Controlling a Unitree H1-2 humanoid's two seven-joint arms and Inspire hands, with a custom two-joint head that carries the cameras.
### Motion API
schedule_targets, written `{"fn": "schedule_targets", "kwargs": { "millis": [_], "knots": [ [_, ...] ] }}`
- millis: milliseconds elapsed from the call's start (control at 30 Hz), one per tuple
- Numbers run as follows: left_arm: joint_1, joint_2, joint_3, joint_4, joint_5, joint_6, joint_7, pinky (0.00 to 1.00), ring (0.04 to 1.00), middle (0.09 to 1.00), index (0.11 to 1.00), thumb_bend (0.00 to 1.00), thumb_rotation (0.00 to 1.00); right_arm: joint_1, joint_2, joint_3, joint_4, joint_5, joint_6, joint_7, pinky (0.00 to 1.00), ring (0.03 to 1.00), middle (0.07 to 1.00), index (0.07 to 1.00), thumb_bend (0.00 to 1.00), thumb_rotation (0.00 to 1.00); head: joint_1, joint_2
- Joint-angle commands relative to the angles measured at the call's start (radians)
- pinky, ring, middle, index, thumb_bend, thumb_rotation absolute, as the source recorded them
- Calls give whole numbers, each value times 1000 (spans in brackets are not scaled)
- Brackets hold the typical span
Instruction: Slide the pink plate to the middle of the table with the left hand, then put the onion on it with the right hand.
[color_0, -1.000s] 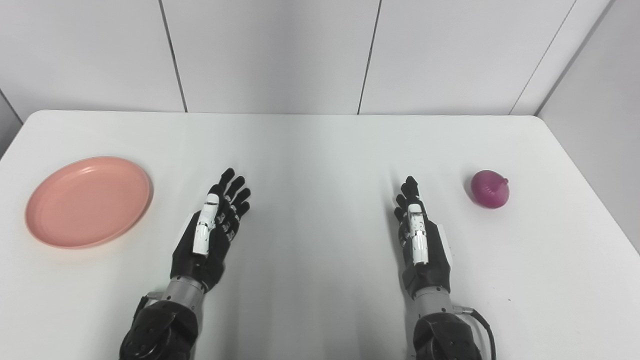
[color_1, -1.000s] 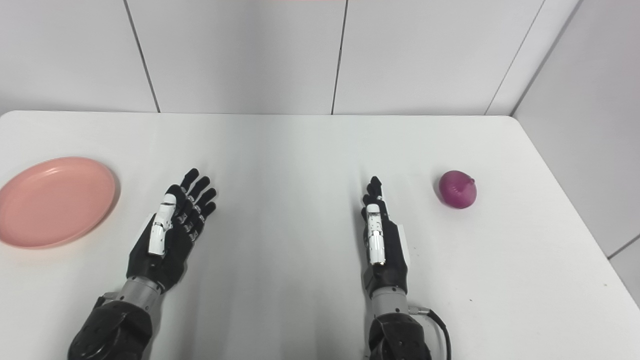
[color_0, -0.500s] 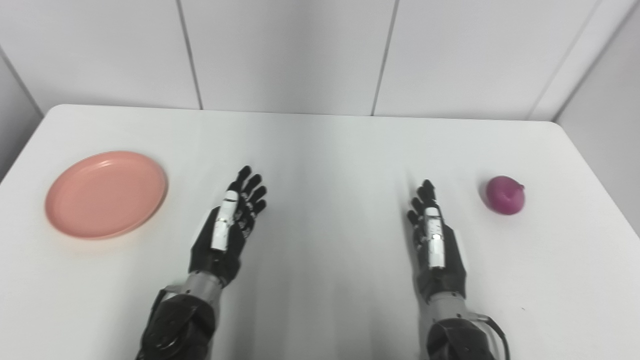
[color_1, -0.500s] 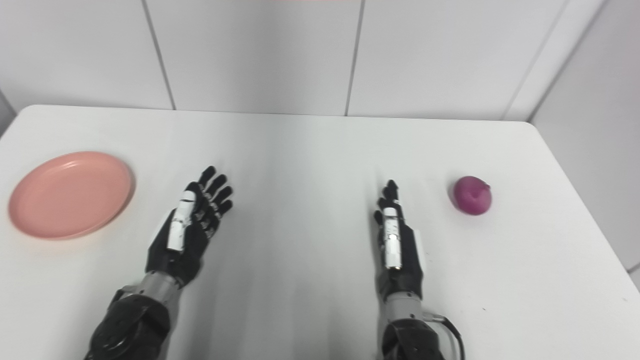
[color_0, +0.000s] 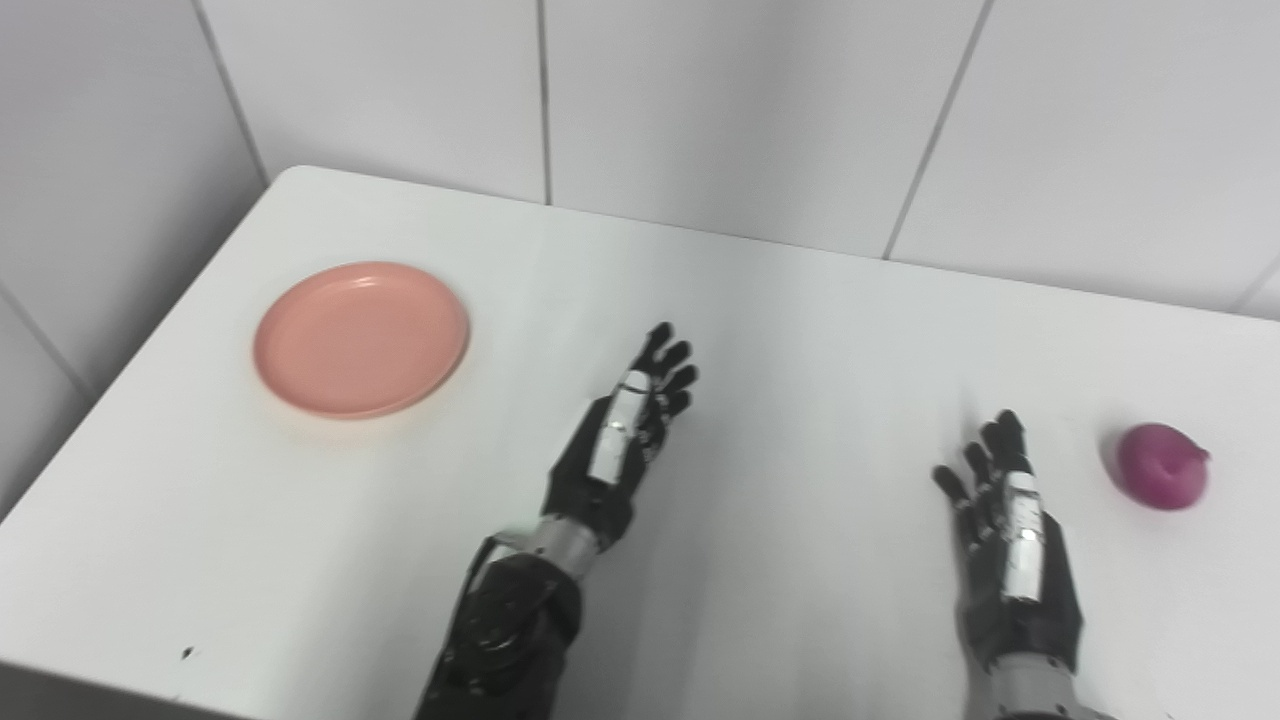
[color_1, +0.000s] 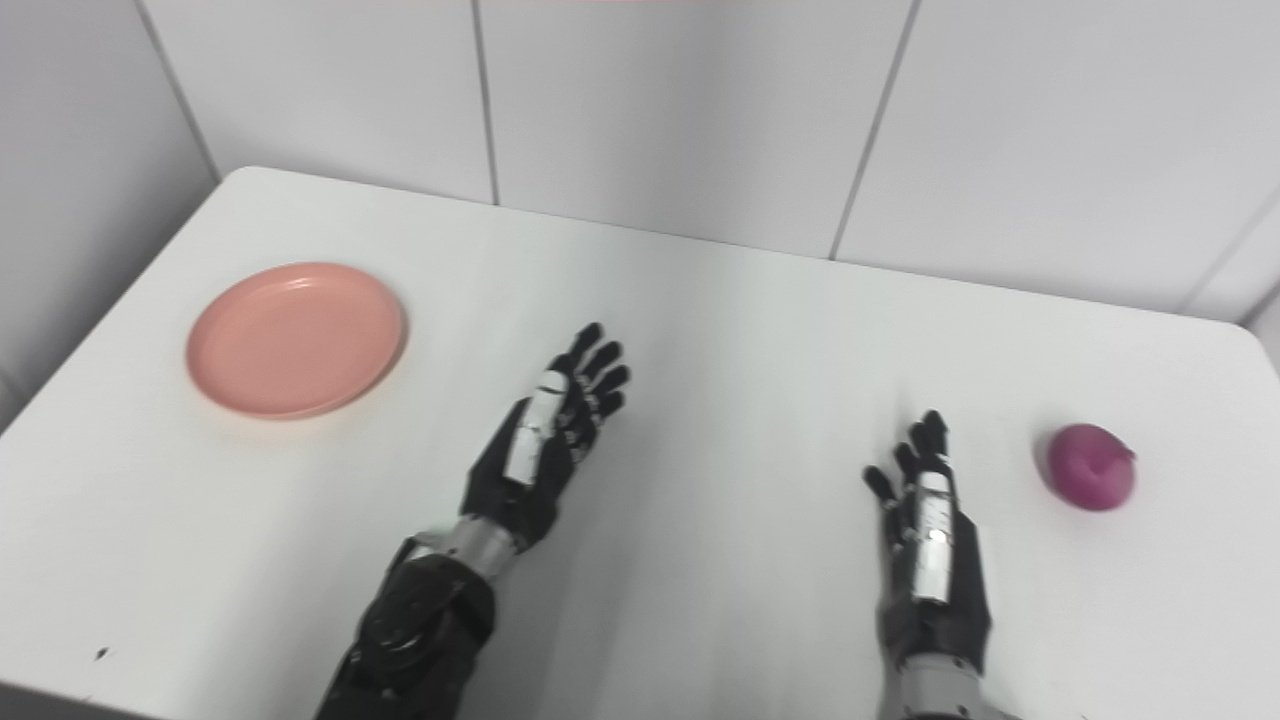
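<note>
Filling most of both views, the white surface (color_0: 800, 330) runs back to a pale panelled wall (color_0: 760, 110), and everything else lies on it. Only the right eye view shows its far right corner, rounded and meeting the wall; in the left eye view that corner falls outside the picture. The left eye view in turn shows more of the side wall past the left edge.

Next in size, the pink plate (color_0: 361, 338) sits flat, well apart from the left hand's fingertips, off to their left and a little beyond them. It has not reached the middle, and nothing lies on it.

The left hand (color_0: 617, 446) rests low over the surface with its fingers (color_0: 672, 372) stretched and slightly spread, pointing away and a little rightward; it grips nothing. The dark forearm behind it comes up from the bottom edge.

The right hand (color_1: 930, 535) lies likewise, fingers (color_1: 925, 440) straight, apart and empty, pointing away from the robot. Both views show about as much of its wrist; in each the wrist is cut by the lower edge.

Smallest, the purple onion (color_1: 1090, 467) sits on the surface to the right of the right hand's fingertips, near them but clearly not touching, about level with them. A small dark speck (color_0: 187, 653) marks the near left edge.
</note>
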Motion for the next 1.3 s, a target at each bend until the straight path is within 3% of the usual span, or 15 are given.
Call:
{"fn": "schedule_targets", "kwargs": {
  "millis": [0,333,467,567,833,1267],
  "knots": [
    [2,-23,-11,50,22,10,22,977,961,973,966,470,1000,-15,-11,-14,13,18,-30,10,1000,1000,1000,1000,177,1000,41,-20],
    [-43,-53,-36,166,54,-75,45,981,973,984,980,467,1000,-58,-57,-44,142,42,-107,43,1000,1000,1000,1000,330,1000,183,-96],
    [-62,-66,-37,208,51,-96,61,980,967,977,972,451,1000,-57,-41,-59,136,42,-85,16,1000,982,988,972,422,991,220,-124],
    [-75,-71,-37,237,42,-117,68,973,967,976,967,443,1000,-58,-46,-62,142,45,-82,22,1000,988,996,977,434,964,246,-150],
    [-91,-71,-37,273,34,-151,72,940,960,972,953,424,1000,-63,-47,-65,148,48,-82,23,1000,985,993,961,443,969,246,-153],
    [-95,-71,-40,284,42,-154,80,942,954,967,956,442,1000,-69,-47,-66,157,60,-82,24,989,958,962,921,424,950,253,-149]
  ]
}}
